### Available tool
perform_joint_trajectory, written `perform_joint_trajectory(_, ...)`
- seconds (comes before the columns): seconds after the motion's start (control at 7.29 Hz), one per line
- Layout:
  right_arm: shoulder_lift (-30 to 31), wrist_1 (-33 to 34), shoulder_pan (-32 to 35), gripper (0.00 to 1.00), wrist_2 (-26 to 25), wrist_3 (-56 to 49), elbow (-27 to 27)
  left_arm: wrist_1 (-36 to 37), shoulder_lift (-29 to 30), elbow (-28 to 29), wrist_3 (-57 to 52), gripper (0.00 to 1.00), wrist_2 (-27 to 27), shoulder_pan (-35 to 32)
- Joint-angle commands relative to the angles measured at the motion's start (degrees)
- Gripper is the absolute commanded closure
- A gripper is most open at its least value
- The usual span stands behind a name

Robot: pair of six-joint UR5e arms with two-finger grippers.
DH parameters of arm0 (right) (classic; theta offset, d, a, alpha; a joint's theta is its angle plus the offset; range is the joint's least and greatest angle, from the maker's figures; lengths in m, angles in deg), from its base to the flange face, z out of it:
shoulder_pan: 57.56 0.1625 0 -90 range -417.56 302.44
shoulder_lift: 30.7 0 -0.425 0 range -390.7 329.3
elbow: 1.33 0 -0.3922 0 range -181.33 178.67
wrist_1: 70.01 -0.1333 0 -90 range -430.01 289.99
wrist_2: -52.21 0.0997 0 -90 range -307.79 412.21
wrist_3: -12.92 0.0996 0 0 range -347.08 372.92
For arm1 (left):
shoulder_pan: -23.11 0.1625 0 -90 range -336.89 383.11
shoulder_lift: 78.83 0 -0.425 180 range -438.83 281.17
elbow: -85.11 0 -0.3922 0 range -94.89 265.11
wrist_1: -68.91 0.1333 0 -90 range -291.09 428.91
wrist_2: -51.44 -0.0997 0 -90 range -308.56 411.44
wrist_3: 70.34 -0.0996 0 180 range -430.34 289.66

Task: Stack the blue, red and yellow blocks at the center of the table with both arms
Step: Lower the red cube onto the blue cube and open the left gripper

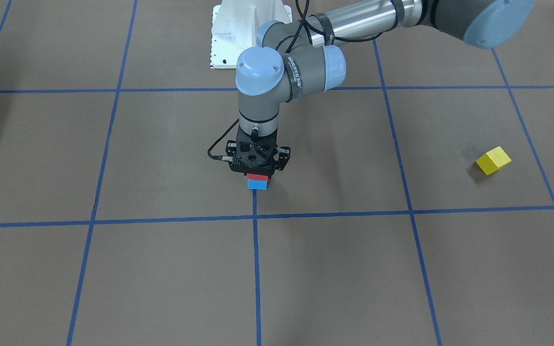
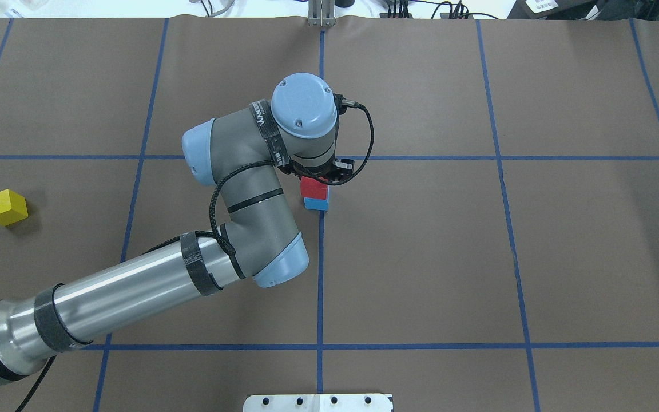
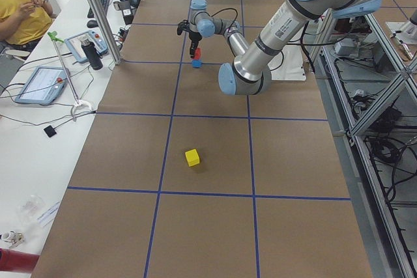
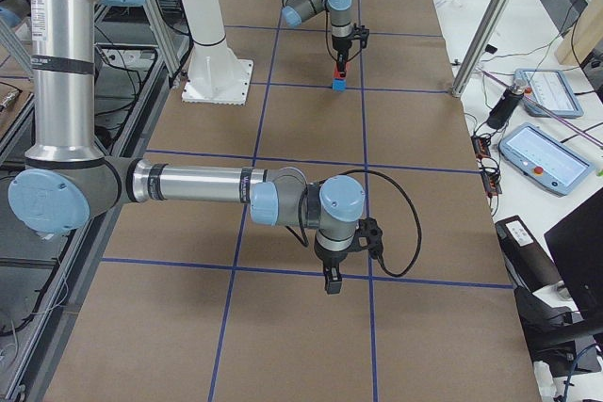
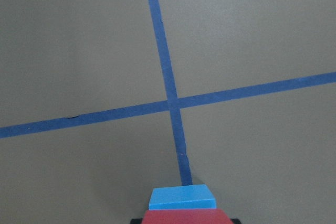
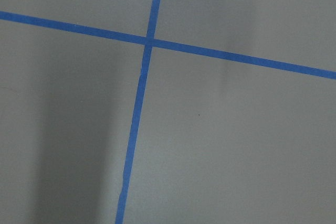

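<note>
Done: red block (image 1: 258, 177) on blue block (image 1: 258, 185) at centre, left hand (image 1: 257, 172) over them. Remaining: yellow block (image 1: 493, 160). Left hand and right hand (image 4: 332, 286) grip: can't tell.

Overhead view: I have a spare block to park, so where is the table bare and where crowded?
Bare: the squares right of the centre tape line, past the red block on the blue block, and the far-left squares beyond the yellow block. Crowded: the centre, where the left gripper sits on them, and the near-left, under the left arm.
</note>
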Motion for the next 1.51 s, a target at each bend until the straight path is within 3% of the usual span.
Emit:
perform_joint_trajectory(0.0, -0.01, 0.00, 0.00, 0.00, 0.00, 0.01, 0.03, -0.01, 0.01, 0.42, 0.15, 1.00, 0.00, -0.07)
perform_joint_trajectory(0.14, -0.01, 0.00, 0.00, 0.00, 0.00, 0.01, 0.03, -0.36, 0.01, 0.51, -0.02, 1.00, 0.00, 0.02)
perform_joint_trajectory(0.27, -0.01, 0.00, 0.00, 0.00, 0.00, 0.01, 0.03, -0.36, 0.01, 0.60, -0.11, 0.86, 0.00, 0.02)
perform_joint_trajectory(0.69, -0.01, 0.00, 0.00, 0.00, 0.00, 0.01, 0.03, -0.36, 0.09, 0.60, -0.11, 0.62, 0.00, 0.11)
perform_joint_trajectory(0.96, -0.01, 0.00, 0.00, 0.00, 0.00, 0.01, 0.03, -0.37, 0.09, 0.60, -0.11, 0.54, 0.00, 0.11)
perform_joint_trajectory(1.23, -0.01, 0.00, 0.00, 0.00, 0.00, 0.01, 0.03, -0.45, 0.18, 0.60, -0.11, 0.52, 0.00, 0.19)
perform_joint_trajectory(1.37, -0.01, 0.00, 0.00, 0.00, 0.00, 0.01, 0.03, -0.63, 0.18, 0.69, -0.11, 0.44, 0.00, 0.20)
